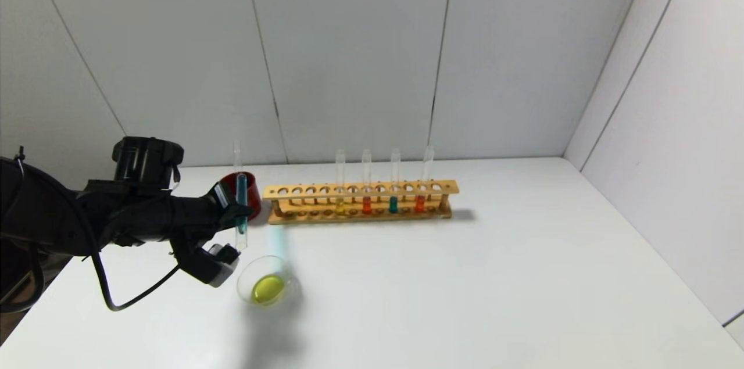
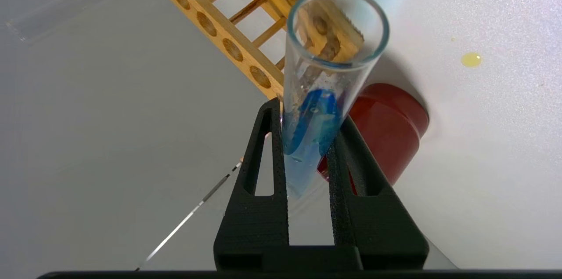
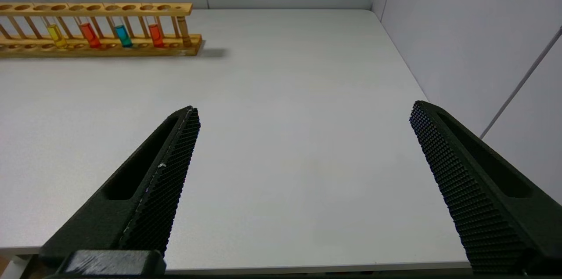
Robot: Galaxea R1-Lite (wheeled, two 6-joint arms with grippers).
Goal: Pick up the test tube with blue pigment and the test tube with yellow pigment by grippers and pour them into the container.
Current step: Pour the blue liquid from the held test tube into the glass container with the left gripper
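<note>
Head view: the left gripper (image 1: 237, 215) clamps the blue tube (image 1: 241, 206) tipped, the glass dish (image 1: 266, 282) (yellow liquid already inside) just below and nearer the robot on the white table (image 1: 494, 276).

Left wrist view: the fingers (image 2: 268, 147) pinch the tube.

Right wrist view: the right gripper (image 3: 303, 123) gapes wide, empty, well apart from the wooden rack (image 3: 96, 28).

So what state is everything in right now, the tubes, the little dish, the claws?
Left gripper: shut on the blue tube, above the dish.
Blue tube: held tipped, blue liquid inside.
Glass dish: on the table, yellow liquid in it.
Rack: standing, four tubes in it.
Red cup: upright, by the rack.
Right gripper: open, empty.
</note>
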